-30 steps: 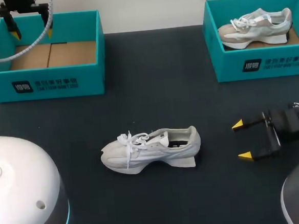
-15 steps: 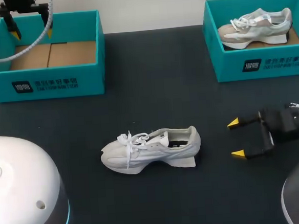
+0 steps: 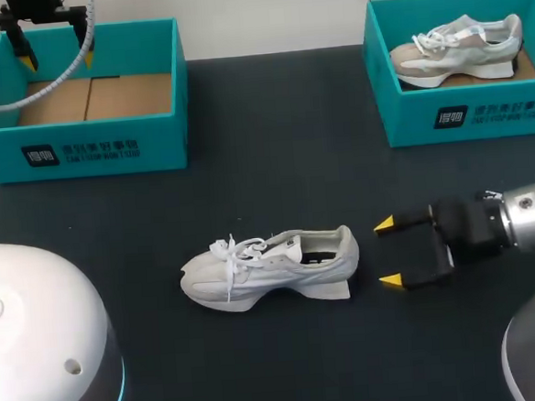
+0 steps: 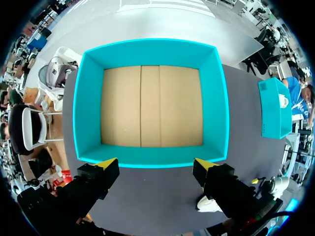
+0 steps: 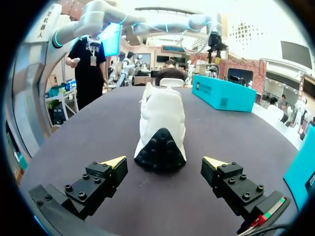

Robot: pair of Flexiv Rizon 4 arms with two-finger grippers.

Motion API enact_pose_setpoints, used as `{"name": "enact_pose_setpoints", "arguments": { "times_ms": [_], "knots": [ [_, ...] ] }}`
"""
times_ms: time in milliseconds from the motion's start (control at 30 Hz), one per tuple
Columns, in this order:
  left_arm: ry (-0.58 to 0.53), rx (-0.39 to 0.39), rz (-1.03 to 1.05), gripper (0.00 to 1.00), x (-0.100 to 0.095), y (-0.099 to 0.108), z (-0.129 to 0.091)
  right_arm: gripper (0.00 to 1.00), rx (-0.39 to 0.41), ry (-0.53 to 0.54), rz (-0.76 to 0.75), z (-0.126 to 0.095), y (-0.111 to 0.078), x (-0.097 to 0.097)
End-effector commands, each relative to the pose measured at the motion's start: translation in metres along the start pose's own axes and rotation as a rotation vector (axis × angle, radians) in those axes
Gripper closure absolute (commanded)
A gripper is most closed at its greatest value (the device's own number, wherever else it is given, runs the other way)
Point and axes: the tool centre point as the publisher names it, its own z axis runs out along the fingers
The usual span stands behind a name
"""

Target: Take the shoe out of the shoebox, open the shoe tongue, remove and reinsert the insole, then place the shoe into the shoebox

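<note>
A white shoe (image 3: 270, 267) lies on its sole in the middle of the dark table, toe to the left, heel to the right. My right gripper (image 3: 388, 253) is open, level with the table, its yellow tips just right of the heel without touching. From the right wrist, the shoe (image 5: 160, 125) is heel-on, straight ahead of the open gripper (image 5: 165, 162). My left gripper (image 3: 52, 48) hangs open above the empty teal shoebox (image 3: 80, 151) at the far left. In the left wrist view the open gripper (image 4: 156, 165) looks down into that shoebox (image 4: 88, 98) and its bare cardboard floor.
A second teal shoebox (image 3: 464, 118) at the far right holds another pale shoe (image 3: 456, 50). From the left wrist this box (image 4: 274, 109) is small, off beside the gripper. In the right wrist view, the empty box (image 5: 224, 93) stands beyond the shoe.
My right gripper has slid left along the table toward the shoe's heel, staying open. The left arm, shoe and boxes have not moved.
</note>
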Motion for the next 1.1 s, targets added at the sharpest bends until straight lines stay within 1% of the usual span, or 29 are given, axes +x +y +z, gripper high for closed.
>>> {"name": "enact_pose_setpoints", "arguments": {
  "times_ms": [33,333,833,1100],
  "knots": [
    [0.000,0.000,0.000,0.00,0.000,0.000,0.000,0.00,0.002,-0.003,0.001,0.016,0.001,-0.004],
    [0.000,0.000,0.000,0.00,0.000,0.000,0.000,0.00,-0.024,0.003,0.010,0.039,0.006,-0.001],
    [0.000,0.000,0.000,0.00,0.000,0.000,0.000,0.00,-0.076,0.021,-0.003,0.061,0.013,0.004],
    [0.000,0.000,0.000,0.00,0.000,0.000,0.000,0.00,-0.108,0.044,-0.012,0.080,0.015,0.004]
  ]
}}
